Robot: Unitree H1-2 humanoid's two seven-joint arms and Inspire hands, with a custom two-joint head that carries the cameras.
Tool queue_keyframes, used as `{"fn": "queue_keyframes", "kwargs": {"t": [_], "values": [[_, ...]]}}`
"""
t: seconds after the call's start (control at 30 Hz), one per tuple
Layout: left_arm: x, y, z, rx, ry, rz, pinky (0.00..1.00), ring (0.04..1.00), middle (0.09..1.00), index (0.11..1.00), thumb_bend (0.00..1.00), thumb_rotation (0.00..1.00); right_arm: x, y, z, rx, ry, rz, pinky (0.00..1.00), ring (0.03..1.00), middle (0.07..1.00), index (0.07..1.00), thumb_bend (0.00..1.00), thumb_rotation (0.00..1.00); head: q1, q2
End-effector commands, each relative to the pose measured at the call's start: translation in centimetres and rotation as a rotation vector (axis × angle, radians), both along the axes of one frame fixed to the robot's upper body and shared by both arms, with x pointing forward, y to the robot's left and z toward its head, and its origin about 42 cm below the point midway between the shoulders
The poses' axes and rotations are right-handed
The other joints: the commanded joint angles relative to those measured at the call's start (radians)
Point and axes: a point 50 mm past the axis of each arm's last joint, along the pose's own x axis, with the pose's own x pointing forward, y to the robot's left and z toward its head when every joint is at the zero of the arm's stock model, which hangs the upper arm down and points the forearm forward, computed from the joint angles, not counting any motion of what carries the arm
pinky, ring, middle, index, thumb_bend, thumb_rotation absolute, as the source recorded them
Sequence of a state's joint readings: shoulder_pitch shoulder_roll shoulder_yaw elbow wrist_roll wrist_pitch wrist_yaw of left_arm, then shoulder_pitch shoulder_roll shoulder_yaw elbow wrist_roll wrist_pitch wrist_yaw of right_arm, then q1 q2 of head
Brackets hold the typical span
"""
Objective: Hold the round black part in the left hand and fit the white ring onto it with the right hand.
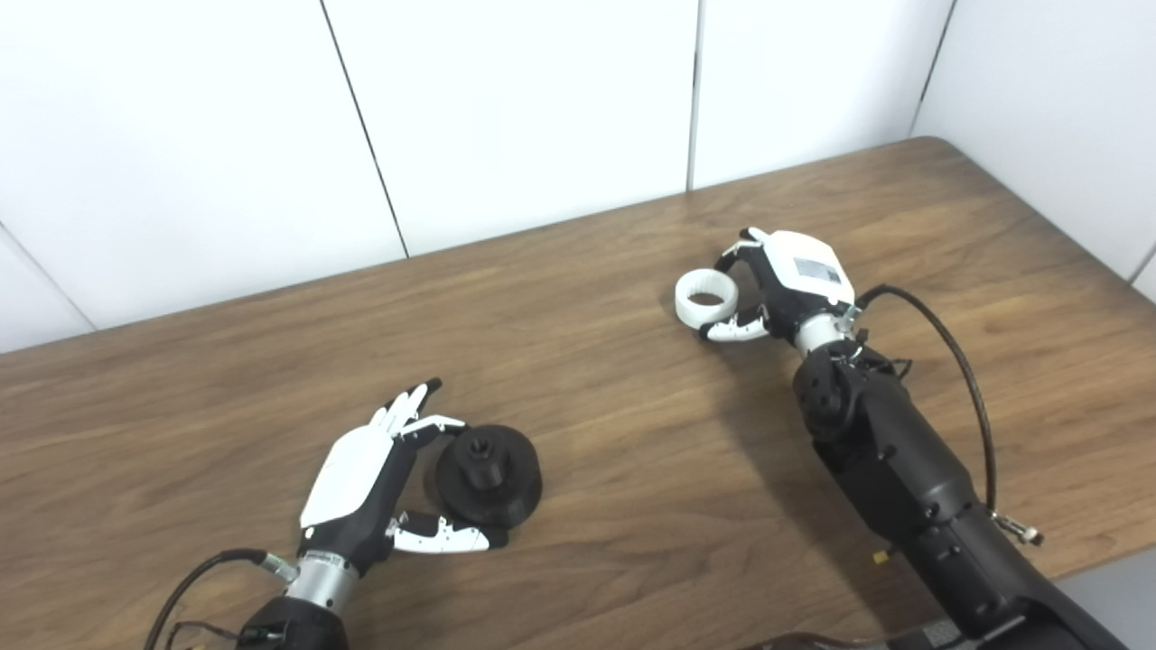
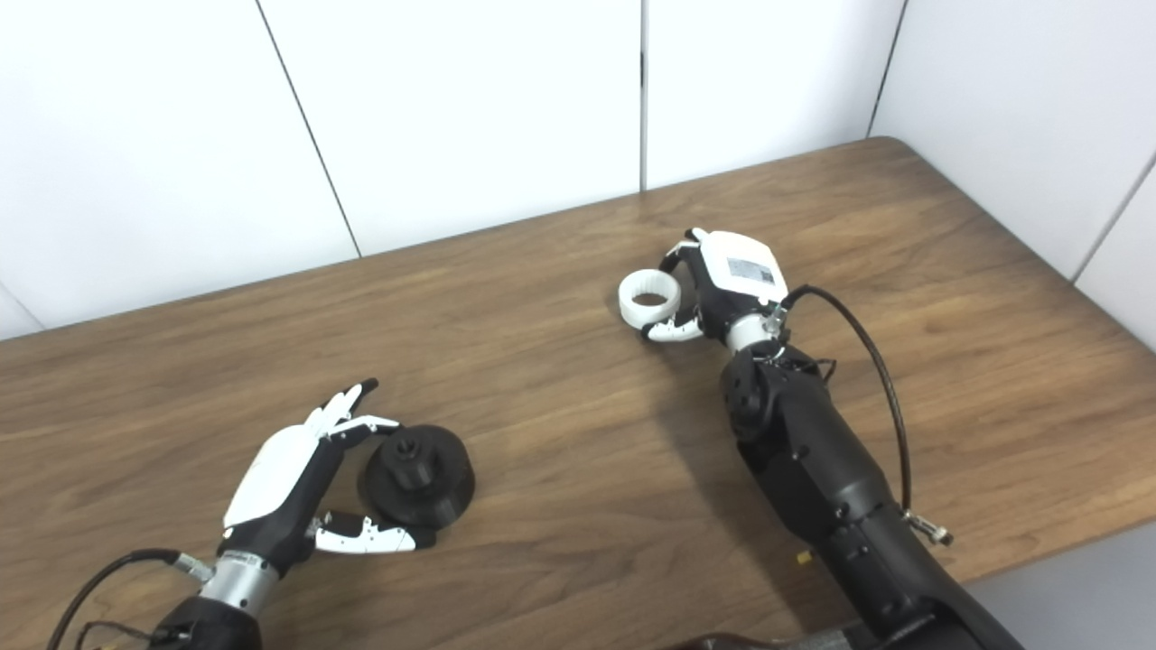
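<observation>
The round black part (image 1: 489,476) lies flat on the wooden table (image 1: 614,433), its raised hub pointing up. My left hand (image 1: 366,483) is open and cups it from the left, with fingers (image 1: 424,424) by its far edge and the thumb along its near edge. The white ring (image 1: 706,299) rests on the table further back and to the right. My right hand (image 1: 786,284) is just right of the ring, open, with curled fingers behind it and the thumb in front. Neither object is lifted.
White wall panels (image 1: 506,117) stand behind the table's far edge. The table's right corner (image 1: 939,144) and near right edge (image 1: 1111,551) show. A black cable (image 1: 971,379) loops off my right forearm.
</observation>
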State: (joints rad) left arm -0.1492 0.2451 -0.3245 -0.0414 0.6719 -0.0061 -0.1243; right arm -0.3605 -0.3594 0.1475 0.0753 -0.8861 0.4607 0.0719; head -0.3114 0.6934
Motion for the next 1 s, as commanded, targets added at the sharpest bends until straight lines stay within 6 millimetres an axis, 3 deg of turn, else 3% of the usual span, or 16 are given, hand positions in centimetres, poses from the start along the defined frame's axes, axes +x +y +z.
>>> {"fn": "queue_keyframes", "kwargs": {"t": [0.0,0.23,0.47,0.7,0.97], "values": [[0.42,0.62,0.82,0.029,-0.034,0.009,1.00,1.000,1.000,0.617,0.91,0.29,0.45,-0.13,1.86,-0.020,-0.042,0.000,0.84,0.913,0.947,0.755,0.76,0.31,-0.001,0.002],[0.39,0.54,0.82,0.027,-0.039,0.012,1.00,1.000,1.000,0.614,0.91,0.29,0.46,0.09,1.63,-0.031,-0.005,0.009,0.84,0.915,0.963,0.780,0.85,0.37,0.001,0.005],[0.34,0.43,0.88,0.019,-0.031,0.012,1.00,1.000,1.000,0.615,0.90,0.28,0.36,0.07,1.59,-0.030,-0.010,0.009,0.83,0.912,0.960,0.764,0.85,0.36,0.005,0.009],[0.27,0.26,0.88,0.026,-0.037,0.008,1.00,1.000,1.000,0.616,0.90,0.28,0.13,0.00,1.52,-0.008,-0.068,0.014,0.84,0.885,0.926,0.658,0.78,0.25,0.009,0.012],[0.20,0.22,0.86,0.022,-0.032,0.010,1.00,1.000,1.000,0.614,0.89,0.27,0.10,-0.11,1.29,0.004,-0.097,0.011,0.89,0.877,0.913,0.629,0.73,0.20,0.010,0.014]]}}
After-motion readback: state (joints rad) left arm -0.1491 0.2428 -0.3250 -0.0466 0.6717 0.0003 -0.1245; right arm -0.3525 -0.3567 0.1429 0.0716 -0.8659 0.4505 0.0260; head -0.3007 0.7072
